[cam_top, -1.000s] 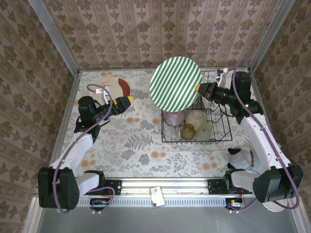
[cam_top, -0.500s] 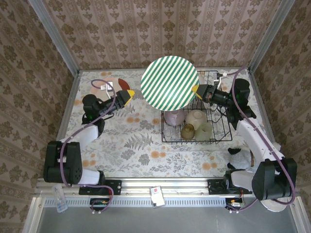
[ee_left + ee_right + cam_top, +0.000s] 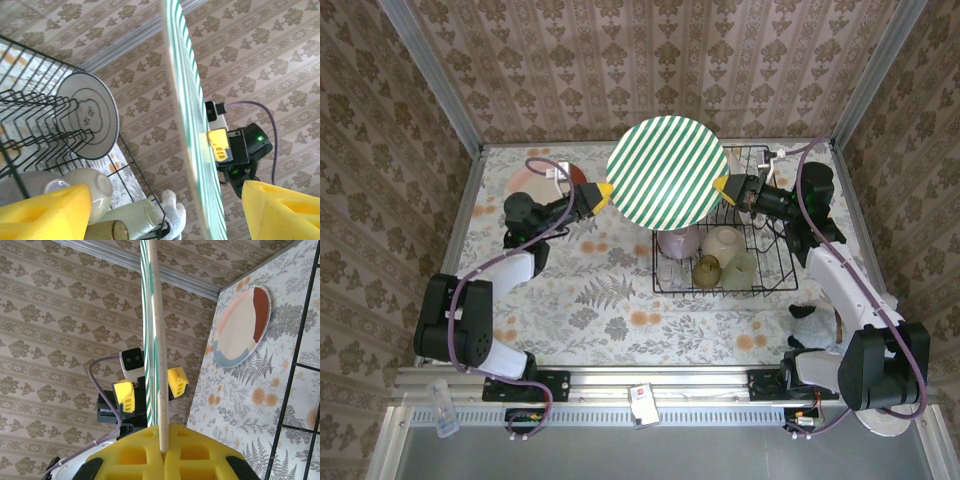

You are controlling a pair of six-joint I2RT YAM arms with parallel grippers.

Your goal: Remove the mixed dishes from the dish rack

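Right wrist: gripper [image 3: 161,442] on striped plate [image 3: 152,330]

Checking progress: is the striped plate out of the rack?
Out: right gripper pinches the striped plate level, clear of the dish rack.

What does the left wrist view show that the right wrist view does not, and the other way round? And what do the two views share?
Left wrist view's own: the cream plate standing upright between the tines, and the cups below it.
Right wrist view's own: the pastel plate lying flat on the floral table.
Shared: the striped plate seen edge-on, wires of the dish rack, and both hands. The right hand is shut on the plate's rim, and the left hand has open jaws astride the opposite rim.
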